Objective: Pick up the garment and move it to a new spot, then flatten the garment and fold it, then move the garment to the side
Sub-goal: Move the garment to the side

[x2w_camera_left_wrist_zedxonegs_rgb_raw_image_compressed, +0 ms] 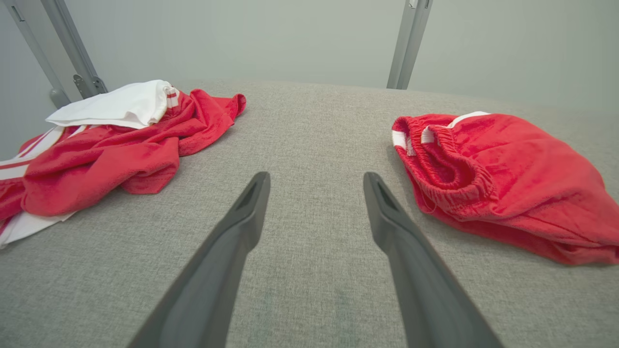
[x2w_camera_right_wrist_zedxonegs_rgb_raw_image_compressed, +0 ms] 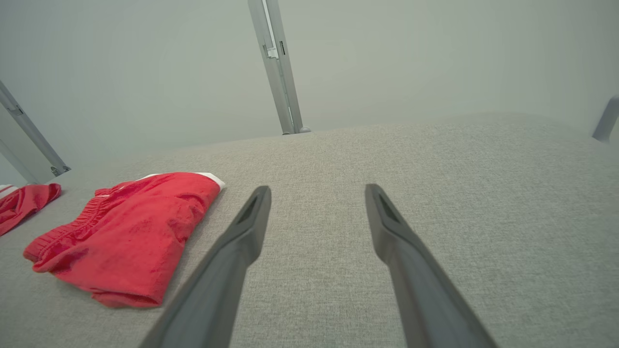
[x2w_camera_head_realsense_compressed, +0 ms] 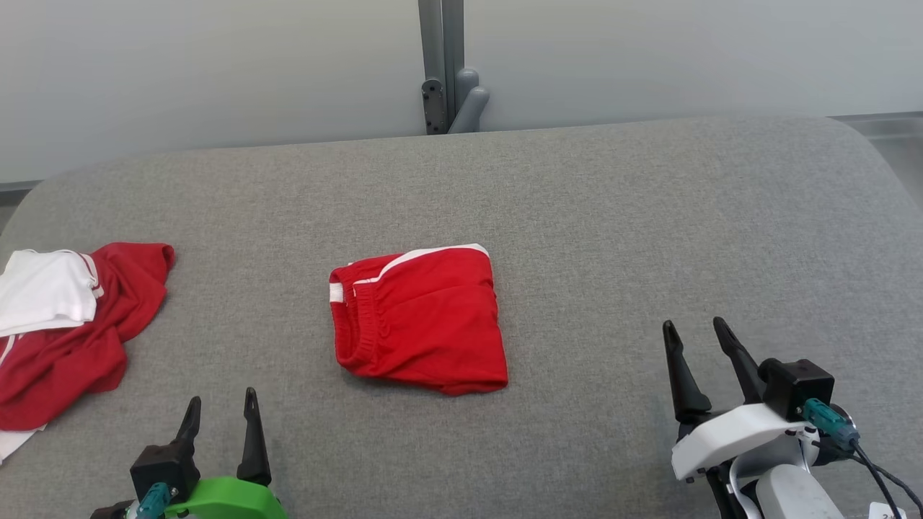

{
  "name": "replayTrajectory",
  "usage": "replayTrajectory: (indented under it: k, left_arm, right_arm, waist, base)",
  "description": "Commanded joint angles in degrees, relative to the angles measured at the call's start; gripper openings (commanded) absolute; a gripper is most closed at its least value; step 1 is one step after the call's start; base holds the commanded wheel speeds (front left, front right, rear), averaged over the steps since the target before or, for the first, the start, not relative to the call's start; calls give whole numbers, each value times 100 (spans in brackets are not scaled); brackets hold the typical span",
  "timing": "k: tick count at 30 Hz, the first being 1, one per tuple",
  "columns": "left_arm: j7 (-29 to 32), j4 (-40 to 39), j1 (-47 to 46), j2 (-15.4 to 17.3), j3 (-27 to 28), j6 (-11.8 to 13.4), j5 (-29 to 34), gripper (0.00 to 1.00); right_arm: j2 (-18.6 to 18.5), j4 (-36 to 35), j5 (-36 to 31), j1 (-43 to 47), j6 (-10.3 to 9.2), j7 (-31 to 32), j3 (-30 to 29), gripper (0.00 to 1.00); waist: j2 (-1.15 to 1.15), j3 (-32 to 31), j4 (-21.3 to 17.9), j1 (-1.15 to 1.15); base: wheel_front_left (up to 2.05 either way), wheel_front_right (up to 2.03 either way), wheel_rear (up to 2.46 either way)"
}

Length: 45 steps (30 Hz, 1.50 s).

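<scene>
- Head view: folded red garment (x2w_camera_head_realsense_compressed: 422,321) flat on the grey counter (x2w_camera_head_realsense_compressed: 613,216), on the near side of the post (x2w_camera_head_realsense_compressed: 441,65); heap of red and white clothes (x2w_camera_head_realsense_compressed: 65,339) far left of the post. Left jaws and right jaws spread wide, empty, clear of the garment.
- Left wrist view: left jaws wide, bare counter between them; garment (x2w_camera_left_wrist_zedxonegs_rgb_raw_image_compressed: 508,179) right of the post (x2w_camera_left_wrist_zedxonegs_rgb_raw_image_compressed: 408,43), heap (x2w_camera_left_wrist_zedxonegs_rgb_raw_image_compressed: 111,145) left of it.
- Right wrist view: right jaws wide, gripping nothing; garment (x2w_camera_right_wrist_zedxonegs_rgb_raw_image_compressed: 130,232) left of the post (x2w_camera_right_wrist_zedxonegs_rgb_raw_image_compressed: 278,72) and nearer.
</scene>
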Motion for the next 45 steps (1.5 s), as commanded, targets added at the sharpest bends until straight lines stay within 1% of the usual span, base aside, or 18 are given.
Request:
replayTrajectory:
  k: [1, 7, 9, 15, 21, 25, 27, 30, 34, 35, 36, 37, 41, 45]
  left_arm:
    - [1, 11, 83, 22, -24, -44, 18, 100]
    - [1, -10, 55, 22, -174, -58, 11, 100]
    - [1, -2, -37, 22, -288, -52, -28, 100]
    - [1, 30, -236, 23, -587, -23, -64, 100]
    - [1, 75, -398, 22, -839, 5, -166, 100]
    - [1, 62, -471, 20, -989, 6, -222, 100]
    - [2, 25, -500, 19, -1068, 46, -262, 100]
    - [1, -3, -476, 17, -1088, 73, -289, 100]
    - [1, -38, -426, 16, -1083, 110, -319, 100]
    - [1, -43, -420, 17, -1082, 110, -316, 100]
    - [1, -46, -427, 17, -1083, 117, -318, 100]
    - [1, -45, -442, 16, -1078, 130, -329, 100]
    - [1, -66, -495, 17, -1096, 126, -344, 100]
    - [1, -49, -509, 18, -1078, 108, -318, 100]
  right_arm:
    - [-5, 0, 5, 80, 0, -14, 35, 100]
    - [-4, 139, 136, 50, 0, -14, 239, 100]
    - [-2, 213, 192, -104, 0, -14, 406, 100]
    - [-8, 578, 479, -608, 0, -15, 919, 100]
    - [-33, 1316, 713, -1284, 0, -14, 1369, 100]
    - [-57, 1812, 964, -1603, 0, -13, 1301, 100]
    - [-100, 2293, 1137, -1825, -1, -14, 1085, 100]
    - [-96, 2528, 1268, -1981, 0, -14, 1029, 100]
    - [-77, 2819, 1503, -2057, 0, -14, 1169, 100]
    - [-74, 2875, 1550, -2091, 0, -12, 1224, 86]
    - [-73, 2912, 1597, -2116, 0, -1, 1270, 39]
    - [-79, 2926, 1625, -2113, 0, 0, 1303, 0]
    - [-192, 2727, 1627, -2104, 0, -1, 1249, 0]
    - [-234, 2454, 1556, -2006, -1, -8, 1128, 0]
  waist:
    - [0, -2, 16, 0]
    - [0, 93, 158, 0]
    - [0, 201, 267, 0]
    - [0, 516, 683, 0]
    - [0, 795, 1223, 0]
    - [0, 915, 1624, 0]
    - [0, 1017, 1965, 0]
    - [0, 1095, 2124, 0]
    - [0, 1154, 2208, 0]
    - [0, 1163, 2214, 0]
    - [0, 1172, 2212, 0]
    - [0, 1177, 2202, 0]
    - [0, 1177, 2064, 0]
    - [0, 1088, 1770, 0]
  base:
    - [0, 0, 0]
    - [0, 0, 0]
    - [0, 0, 0]
    - [0, 0, 0]
    - [0, 0, 0]
    - [0, 0, 0]
    - [0, 0, 0]
    - [0, 0, 0]
    - [0, 0, 0]
    - [0, 0, 0]
    - [0, 0, 0]
    - [0, 0, 0]
    - [0, 0, 0]
    - [0, 0, 0]
